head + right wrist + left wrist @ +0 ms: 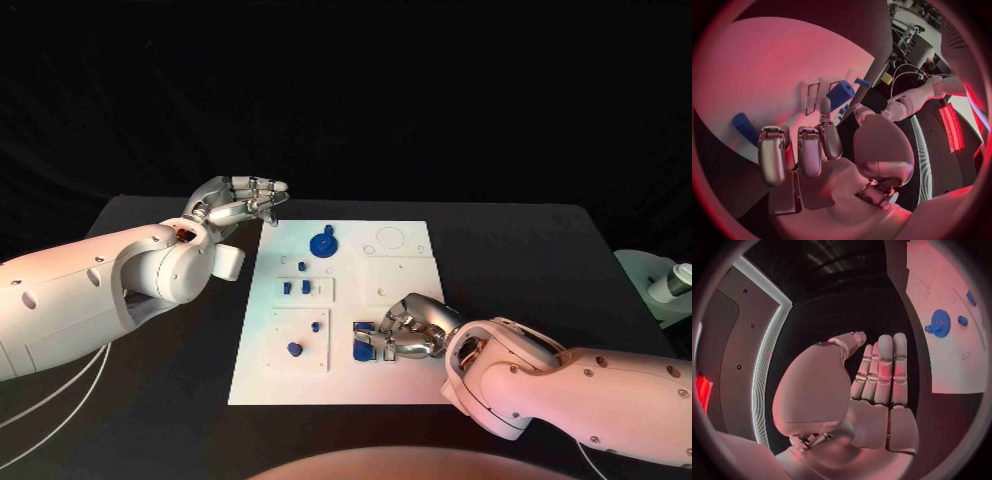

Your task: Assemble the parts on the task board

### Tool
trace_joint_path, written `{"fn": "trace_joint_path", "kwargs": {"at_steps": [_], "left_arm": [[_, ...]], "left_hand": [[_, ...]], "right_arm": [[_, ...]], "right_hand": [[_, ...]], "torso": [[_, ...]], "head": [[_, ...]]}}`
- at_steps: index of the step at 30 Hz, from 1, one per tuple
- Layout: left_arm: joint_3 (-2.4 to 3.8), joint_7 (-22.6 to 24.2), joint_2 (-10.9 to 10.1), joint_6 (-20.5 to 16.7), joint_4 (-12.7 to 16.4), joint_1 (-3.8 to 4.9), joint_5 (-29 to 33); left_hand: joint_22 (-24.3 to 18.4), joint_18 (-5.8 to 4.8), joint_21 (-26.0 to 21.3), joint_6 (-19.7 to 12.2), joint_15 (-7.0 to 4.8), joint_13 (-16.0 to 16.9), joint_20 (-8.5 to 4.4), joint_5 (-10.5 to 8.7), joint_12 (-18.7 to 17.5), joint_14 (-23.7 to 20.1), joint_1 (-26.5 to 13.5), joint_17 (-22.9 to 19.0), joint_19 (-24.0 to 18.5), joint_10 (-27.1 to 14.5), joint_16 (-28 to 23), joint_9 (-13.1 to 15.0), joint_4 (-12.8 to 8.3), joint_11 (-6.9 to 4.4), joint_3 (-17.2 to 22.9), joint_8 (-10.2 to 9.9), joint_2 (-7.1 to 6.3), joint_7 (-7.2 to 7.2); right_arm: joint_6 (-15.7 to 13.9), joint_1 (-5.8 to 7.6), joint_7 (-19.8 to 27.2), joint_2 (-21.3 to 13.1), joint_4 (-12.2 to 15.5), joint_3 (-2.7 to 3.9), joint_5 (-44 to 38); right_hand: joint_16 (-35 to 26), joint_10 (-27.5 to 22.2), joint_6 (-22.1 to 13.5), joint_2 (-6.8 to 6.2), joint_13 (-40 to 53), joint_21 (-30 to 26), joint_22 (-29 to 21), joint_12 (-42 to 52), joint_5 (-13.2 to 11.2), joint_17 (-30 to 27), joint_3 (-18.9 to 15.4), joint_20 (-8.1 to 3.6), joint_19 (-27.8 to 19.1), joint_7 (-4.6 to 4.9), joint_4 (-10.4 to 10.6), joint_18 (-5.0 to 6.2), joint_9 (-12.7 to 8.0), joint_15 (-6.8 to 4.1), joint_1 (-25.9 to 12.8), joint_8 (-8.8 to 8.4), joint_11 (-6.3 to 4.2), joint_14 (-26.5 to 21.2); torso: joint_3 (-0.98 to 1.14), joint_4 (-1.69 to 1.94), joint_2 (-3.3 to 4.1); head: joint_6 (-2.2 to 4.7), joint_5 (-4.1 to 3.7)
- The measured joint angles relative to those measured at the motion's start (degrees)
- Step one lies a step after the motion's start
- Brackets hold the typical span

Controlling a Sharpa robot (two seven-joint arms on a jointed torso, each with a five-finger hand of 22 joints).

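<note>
The task board [378,300] lies in the middle of the counter [534,250]. The right hand [408,328] hovers over its near right part, fingers [811,150] curled beside a blue part [364,343]; whether they grasp it I cannot tell. The left hand [238,203] hovers off the board's far left corner, fingers released, holding nothing. A blue gear [325,243] sits near the board's far edge.

Looked like a robotics lab or demo studio: black-draped table [548,250] against black backdrop [361,90], lit wall strips [767,335], cabled equipment [907,35] crowded nearby.
</note>
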Motion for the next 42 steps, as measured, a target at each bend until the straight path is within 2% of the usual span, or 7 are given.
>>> {"fn": "trace_joint_path", "kwargs": {"at_steps": [3,11,16,28,34,36,42], "left_arm": [[0.00,-0.02,-0.02,0.00,0.00,0.00,0.00],[0.00,-0.09,-0.10,-0.01,0.01,0.00,0.00],[0.00,-0.11,-0.13,-0.01,0.01,0.00,0.00],[0.00,-0.13,-0.15,-0.01,0.03,-0.01,0.00],[0.00,-0.15,-0.18,-0.01,0.05,-0.01,0.00],[0.00,-0.15,-0.18,-0.01,0.06,-0.01,0.00],[0.00,-0.18,-0.23,-0.01,0.08,-0.01,0.00]], "left_hand": [[0.00,0.00,0.00,0.00,0.00,0.00,0.00,0.00,0.00,0.00,0.00,0.00,0.00,0.00,0.00,0.00,0.00,0.00,0.00,0.00,0.00,0.00],[-0.01,0.00,0.00,0.00,0.00,0.00,0.00,0.00,0.00,0.00,0.00,0.00,0.00,0.00,0.00,0.00,0.00,0.00,0.00,0.00,0.00,0.00],[-0.01,0.00,0.00,0.00,0.00,0.00,0.00,0.00,0.00,0.00,0.00,0.00,0.00,0.00,0.00,0.00,0.00,0.00,0.00,0.00,0.00,0.00],[-0.02,0.00,0.00,0.00,0.00,0.00,0.00,0.00,0.00,0.00,0.00,0.01,0.00,-0.20,0.00,0.01,0.00,0.20,0.00,0.00,0.00,0.00],[-0.02,0.00,0.00,0.00,0.00,0.00,0.00,0.00,0.00,0.00,0.00,0.01,0.00,-0.20,0.00,0.01,0.00,0.21,0.00,0.00,0.00,0.00],[-0.02,0.00,0.00,0.00,0.00,0.00,0.00,0.00,0.00,0.00,0.00,0.01,0.00,-0.20,0.00,0.01,0.00,0.20,0.00,0.00,0.00,0.00],[-0.03,0.00,0.00,0.00,0.00,0.00,0.00,0.00,0.00,0.00,0.00,0.01,0.00,-0.20,0.00,0.01,0.00,0.21,0.00,0.00,0.00,0.00]], "right_arm": [[0.01,0.00,0.18,-0.39,0.32,0.00,-0.29],[0.90,0.00,1.80,-1.97,2.05,0.01,-0.79],[2.10,0.00,2.80,-2.51,2.27,0.01,-0.95],[3.55,0.00,3.58,-1.99,0.89,0.03,-1.15],[3.79,0.02,3.59,-1.53,0.31,0.04,-1.39],[3.85,0.02,3.59,-1.46,0.26,0.04,-1.55],[4.01,0.02,3.59,-1.51,0.25,0.04,-2.27]], "right_hand": [[0.00,0.00,-0.02,0.21,0.00,0.24,0.00,0.25,0.56,0.00,-0.39,0.00,0.00,-0.02,-0.39,0.00,0.09,0.00,1.16,0.04,0.00,0.00],[0.48,0.11,-0.21,-0.27,0.00,1.33,-0.01,1.29,1.56,0.00,-1.09,-0.20,0.20,-0.20,-0.78,0.00,0.24,0.00,10.86,0.57,-0.11,0.00],[0.71,0.20,-0.21,-0.14,-0.01,1.77,-0.01,1.57,-0.73,0.00,-0.50,-0.41,0.00,-0.20,-1.38,0.00,0.23,-0.20,15.60,0.67,-0.20,0.21],[0.91,0.20,-0.02,0.52,-0.01,2.06,0.03,1.85,-0.80,0.00,0.05,-0.41,0.00,-0.39,-0.96,0.00,0.07,-0.20,16.69,0.67,-0.20,0.21],[0.91,0.20,-0.02,0.80,-0.01,2.22,0.02,1.85,-0.63,0.00,0.31,-0.41,-0.01,-0.39,-0.68,0.01,0.02,-0.41,16.97,0.67,-0.20,0.00],[0.90,0.20,0.10,1.33,-0.01,2.22,0.02,1.85,-0.21,0.00,0.59,-0.41,-0.01,-0.50,-0.72,0.00,-0.06,-0.41,17.50,0.67,-0.20,0.00],[0.90,0.41,0.18,1.44,-0.01,2.22,0.02,1.85,-0.68,0.00,1.55,-0.58,0.17,-0.58,-0.88,0.01,-0.18,-0.41,19.28,0.66,-0.41,0.00]], "torso": [[0.02,-0.01,-0.01],[0.02,-0.01,-0.01],[-0.02,-0.05,-0.01],[-0.05,0.10,-0.02],[-0.08,0.08,0.01],[-0.08,0.05,0.01],[-0.08,0.02,-0.01]], "head": [[0.02,0.01],[0.09,0.09],[0.03,0.15],[-0.04,0.04],[-0.10,0.09],[-0.12,0.09],[-0.20,0.15]]}}
